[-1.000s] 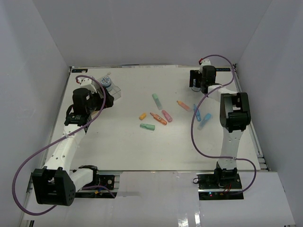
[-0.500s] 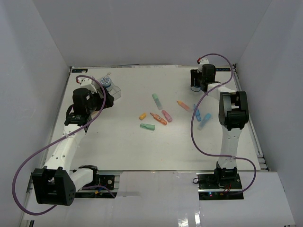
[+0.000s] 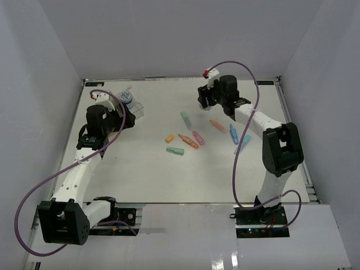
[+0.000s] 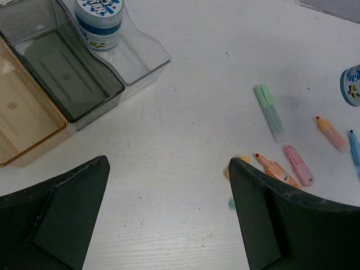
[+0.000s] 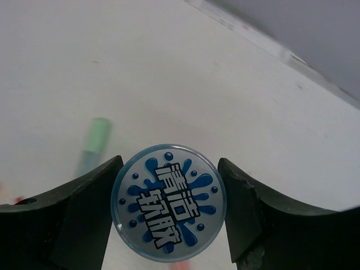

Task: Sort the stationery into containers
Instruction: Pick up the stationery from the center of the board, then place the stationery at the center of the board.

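right gripper (image 5: 169, 198) clamped on roll (image 5: 167, 211), printed lid up between fingers | left gripper (image 4: 169, 169) spread wide, holding nothing | bins (image 4: 25, 121) ahead-left of it, second roll (image 4: 99, 19) standing in clear one | markers (image 4: 269, 109) loose ahead-right

The orange bin (image 4: 28, 121) is cut off at the edge; the green stick (image 5: 97, 135) is blurred.

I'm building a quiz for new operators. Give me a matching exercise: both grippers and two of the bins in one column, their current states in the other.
1. left gripper
2. right gripper
3. clear bin
4. smoky grey bin

a. contains the stored roll
b. open, holding nothing
c. empty
d. shut on the carried roll

Pairs: 1-b, 2-d, 3-a, 4-c.
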Robot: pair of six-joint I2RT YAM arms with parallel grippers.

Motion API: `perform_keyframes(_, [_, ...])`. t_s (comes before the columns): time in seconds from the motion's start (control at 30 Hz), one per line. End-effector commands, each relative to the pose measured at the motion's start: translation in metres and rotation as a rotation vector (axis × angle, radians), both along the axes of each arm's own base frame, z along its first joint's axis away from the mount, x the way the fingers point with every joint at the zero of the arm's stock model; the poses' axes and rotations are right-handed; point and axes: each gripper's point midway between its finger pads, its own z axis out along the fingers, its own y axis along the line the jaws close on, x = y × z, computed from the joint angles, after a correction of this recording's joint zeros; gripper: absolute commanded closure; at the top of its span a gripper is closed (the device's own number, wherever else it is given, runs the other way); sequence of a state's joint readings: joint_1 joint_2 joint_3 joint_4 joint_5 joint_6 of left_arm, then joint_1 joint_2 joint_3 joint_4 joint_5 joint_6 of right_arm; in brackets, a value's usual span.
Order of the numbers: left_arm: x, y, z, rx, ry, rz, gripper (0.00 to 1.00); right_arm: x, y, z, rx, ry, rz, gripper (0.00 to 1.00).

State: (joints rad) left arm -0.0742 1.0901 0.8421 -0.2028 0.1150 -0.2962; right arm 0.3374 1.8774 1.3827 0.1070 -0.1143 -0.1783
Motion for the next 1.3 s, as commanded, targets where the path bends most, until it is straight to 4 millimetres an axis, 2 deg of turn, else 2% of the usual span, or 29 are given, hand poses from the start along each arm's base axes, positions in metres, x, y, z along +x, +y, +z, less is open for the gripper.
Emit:
perform_keyframes(0.0, [-0.003, 0.001, 0.010, 0.009, -0.034, 0.001, 0.02, -0.059, 0.088, 0.051, 0.053, -0.117, 0.287, 0.62])
perform_keyframes(0.03, [-0.003, 0.001, 0.011, 0.010, -0.036, 0.000, 0.02, -0.083, 0.116, 0.044, 0.049, -0.099, 0.365, 0.61])
perform_keyframes(0.1, [-0.003, 0.001, 0.011, 0.009, -0.039, -0.001, 0.02, -0.110, 0.142, 0.038, 0.047, -0.082, 0.449, 0.60])
perform_keyframes(0.13, [-0.003, 0.002, 0.012, 0.011, -0.040, 0.003, 0.02, -0.124, 0.153, 0.030, 0.037, -0.069, 0.486, 0.59])
perform_keyframes(0.17, [-0.003, 0.002, 0.012, 0.014, -0.041, 0.004, 0.02, -0.144, 0.173, 0.025, 0.023, -0.066, 0.534, 0.59])
perform_keyframes(0.2, [-0.003, 0.002, 0.011, 0.014, -0.041, 0.004, 0.02, -0.153, 0.181, 0.021, 0.013, -0.061, 0.556, 0.59])
perform_keyframes(0.23, [-0.003, 0.002, 0.012, 0.016, -0.043, 0.003, 0.02, -0.172, 0.195, 0.013, -0.001, -0.055, 0.604, 0.58])
perform_keyframes(0.3, [-0.004, 0.002, 0.013, 0.017, -0.046, 0.003, 0.02, -0.189, 0.207, 0.000, -0.012, -0.039, 0.642, 0.58])
perform_keyframes(0.4, [-0.004, 0.003, 0.012, 0.017, -0.043, 0.004, 0.02, -0.224, 0.230, -0.020, -0.022, -0.018, 0.734, 0.55])
perform_keyframes(0.53, [-0.005, -0.001, 0.012, 0.006, -0.042, -0.011, 0.02, -0.255, 0.240, -0.053, -0.042, 0.025, 0.799, 0.52])
perform_keyframes(0.6, [-0.005, -0.004, 0.012, -0.004, -0.039, -0.025, 0.02, -0.263, 0.241, -0.062, -0.045, 0.038, 0.812, 0.50])
perform_keyframes(0.7, [-0.009, -0.008, 0.011, -0.013, -0.038, -0.040, 0.02, -0.272, 0.241, -0.074, -0.052, 0.050, 0.819, 0.41])
perform_keyframes(0.73, [-0.011, -0.008, 0.011, -0.014, -0.038, -0.044, 0.02, -0.273, 0.241, -0.072, -0.047, 0.043, 0.819, 0.33])
perform_keyframes(0.8, [-0.016, -0.016, 0.011, -0.024, -0.030, -0.077, 0.02, -0.275, 0.237, -0.074, -0.052, 0.045, 0.815, 0.24])
perform_keyframes(0.83, [-0.019, -0.020, 0.011, -0.028, -0.022, -0.091, 0.02, -0.276, 0.237, -0.068, -0.044, 0.034, 0.815, 0.15])
perform_keyframes(0.9, [-0.025, -0.032, 0.014, -0.038, -0.020, -0.133, 0.02, -0.277, 0.234, -0.062, -0.038, 0.025, 0.815, 0.04])
perform_keyframes(0.97, [-0.034, -0.044, 0.010, -0.035, 0.009, -0.174, 0.02, -0.279, 0.227, -0.049, -0.029, 0.005, 0.803, 0.10])
perform_keyframes(1.07, [-0.044, -0.055, 0.002, -0.005, 0.064, -0.200, 0.02, -0.280, 0.210, -0.029, -0.026, -0.027, 0.751, 0.10])
perform_keyframes(1.1, [-0.049, -0.068, -0.002, 0.016, 0.081, -0.237, 0.02, -0.280, 0.204, -0.023, -0.027, -0.033, 0.728, 0.10])
perform_keyframes(1.13, [-0.053, -0.069, -0.009, 0.039, 0.111, -0.232, 0.02, -0.283, 0.192, -0.013, -0.023, -0.042, 0.702, 0.10])
perform_keyframes(1.2, [-0.060, -0.083, -0.014, 0.054, 0.141, -0.268, 0.02, -0.275, 0.172, -0.005, -0.043, -0.060, 0.597, 0.10])
perform_keyframes(1.23, [-0.064, -0.082, -0.021, 0.068, 0.170, -0.260, 0.02, -0.267, 0.152, 0.005, -0.054, -0.070, 0.488, 0.10])
perform_keyframes(1.27, [-0.068, -0.087, -0.024, 0.073, 0.185, -0.276, 0.02, -0.266, 0.138, 0.001, -0.075, -0.058, 0.429, 0.10])
